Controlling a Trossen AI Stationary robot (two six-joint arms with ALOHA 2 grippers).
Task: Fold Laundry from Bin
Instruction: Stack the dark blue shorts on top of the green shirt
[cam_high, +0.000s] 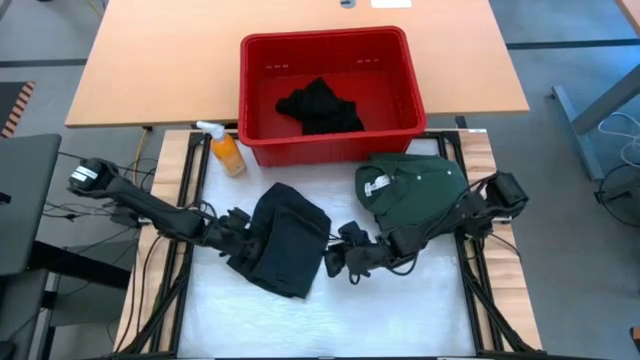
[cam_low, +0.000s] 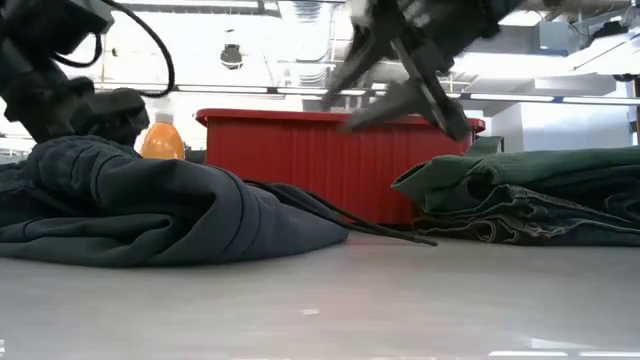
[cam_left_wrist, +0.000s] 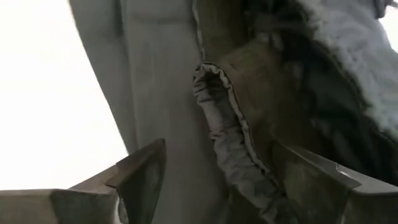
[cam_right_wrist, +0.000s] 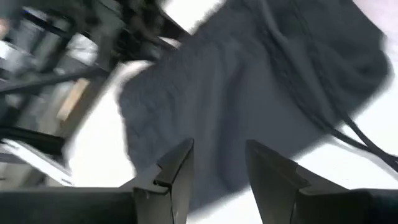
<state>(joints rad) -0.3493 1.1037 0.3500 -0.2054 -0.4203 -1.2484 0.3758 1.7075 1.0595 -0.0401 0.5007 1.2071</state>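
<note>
A charcoal garment (cam_high: 287, 238) lies folded on the white table cover, a thin cord (cam_low: 390, 232) trailing from it. My left gripper (cam_high: 243, 238) stands open at its left edge, its fingers on either side of a gathered hem (cam_left_wrist: 217, 118). My right gripper (cam_high: 335, 258) hangs open just right of the garment, above the table, with nothing between its fingers (cam_right_wrist: 219, 149). A folded green garment (cam_high: 415, 185) with a pale label (cam_high: 378, 186) lies at the right. The red bin (cam_high: 325, 38) at the far side holds a black garment (cam_high: 320, 108). My left gripper comes down slanting from the table's left at the charcoal garment's left edge, with the gathered hem (cam_left_wrist: 231, 155) lying in the gap between its open fingers. Whether the fingers touch the cloth, I cannot tell.
An orange spray bottle (cam_high: 228, 152) stands by the bin's near left corner. Bare white table cover (cam_high: 400, 310) stretches along the near side. A wooden table (cam_high: 160, 60) carries the bin's far part.
</note>
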